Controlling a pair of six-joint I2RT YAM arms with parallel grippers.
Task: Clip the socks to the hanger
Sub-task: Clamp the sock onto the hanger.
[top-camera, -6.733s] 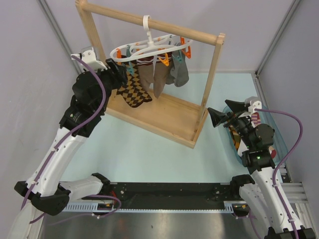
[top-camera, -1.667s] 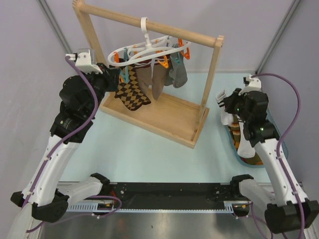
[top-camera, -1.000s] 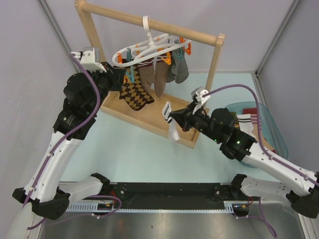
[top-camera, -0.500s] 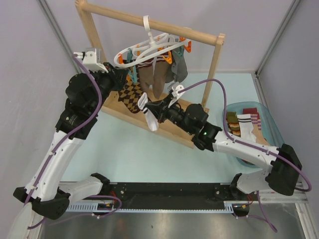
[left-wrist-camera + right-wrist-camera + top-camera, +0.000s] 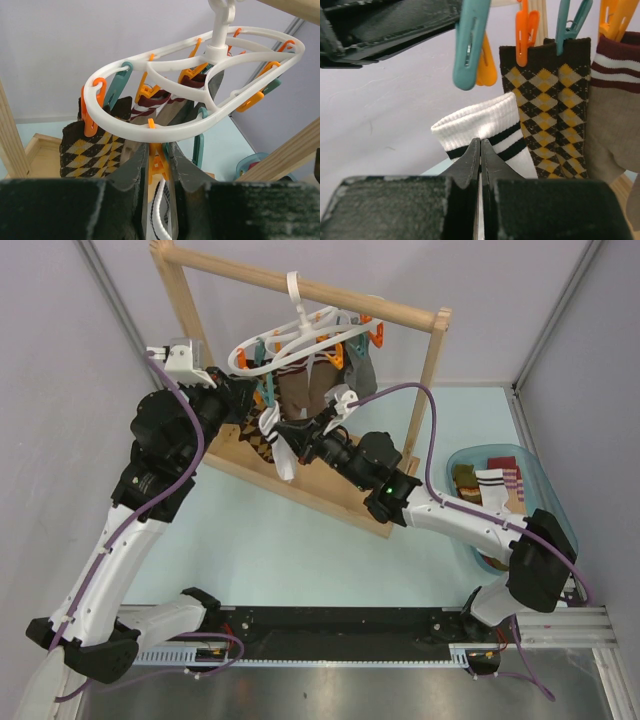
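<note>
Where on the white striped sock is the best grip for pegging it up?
At the black bands below the cuff, approaching from the foot end, as the right gripper does. That leaves the ribbed cuff of the white striped sock standing free beyond the jaws, ready for pegging.

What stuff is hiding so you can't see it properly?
Left wrist view: most of the white sock, behind the left claw pinching an orange clip.
Right wrist view: the ring of the hanger, cut off by the top edge.
Top view: some socks in the tub, behind the right arm.
</note>
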